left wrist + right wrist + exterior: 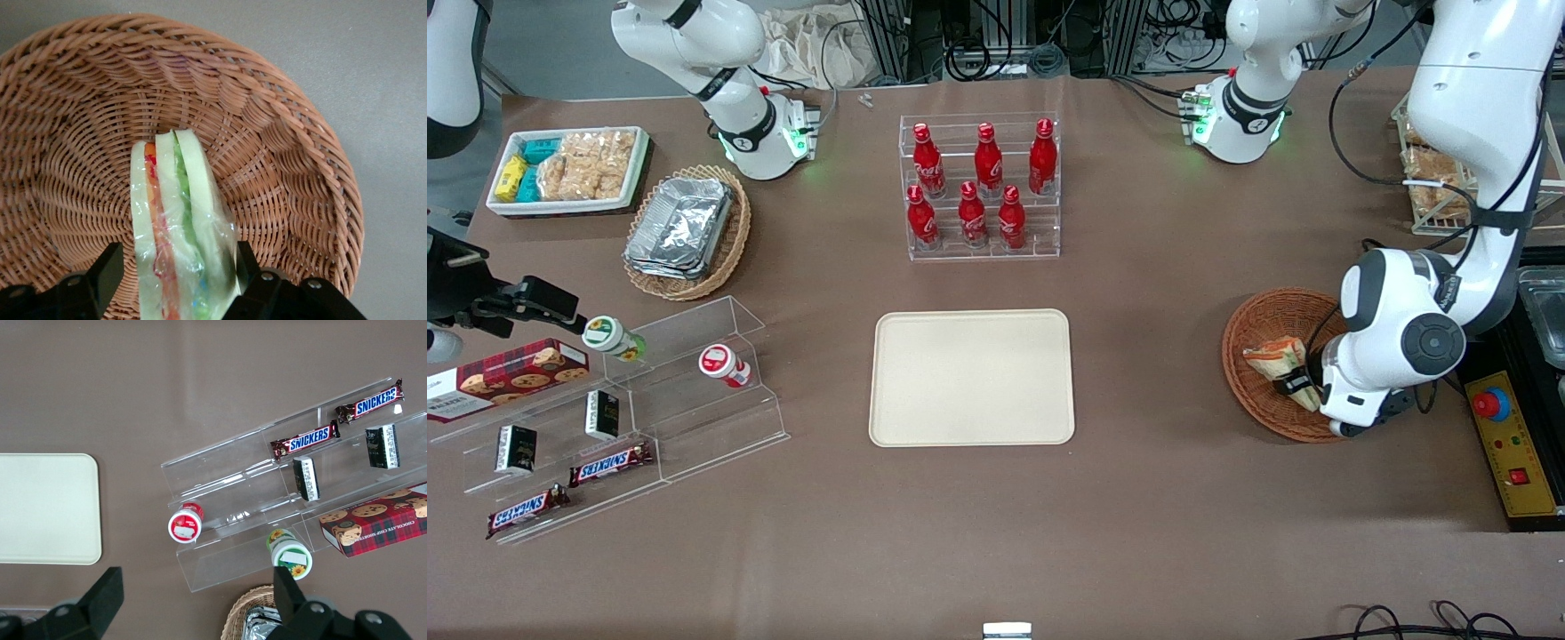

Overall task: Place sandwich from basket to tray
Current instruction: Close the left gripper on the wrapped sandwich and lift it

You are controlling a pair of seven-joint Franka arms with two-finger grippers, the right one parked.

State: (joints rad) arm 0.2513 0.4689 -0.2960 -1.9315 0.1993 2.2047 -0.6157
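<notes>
The sandwich (1276,358), a plastic-wrapped wedge of pale bread with orange-red and green filling, stands on edge in the round reddish-brown wicker basket (1234,356) toward the working arm's end of the table. My left gripper (1294,384) is down inside the basket, open, with the sandwich between its fingers. In the left wrist view the sandwich (177,227) sits between the two black fingers (107,270). One finger touches the wrap and the other stands a little off it, over the basket's weave (280,133). The cream tray (971,376) lies bare at mid-table.
A clear rack of red cola bottles (983,187) stands farther from the front camera than the tray. Toward the parked arm's end are a tan basket of foil trays (685,231), a white snack bin (569,169) and acrylic snack shelves (631,400). A yellow stop-button box (1507,444) lies beside the basket.
</notes>
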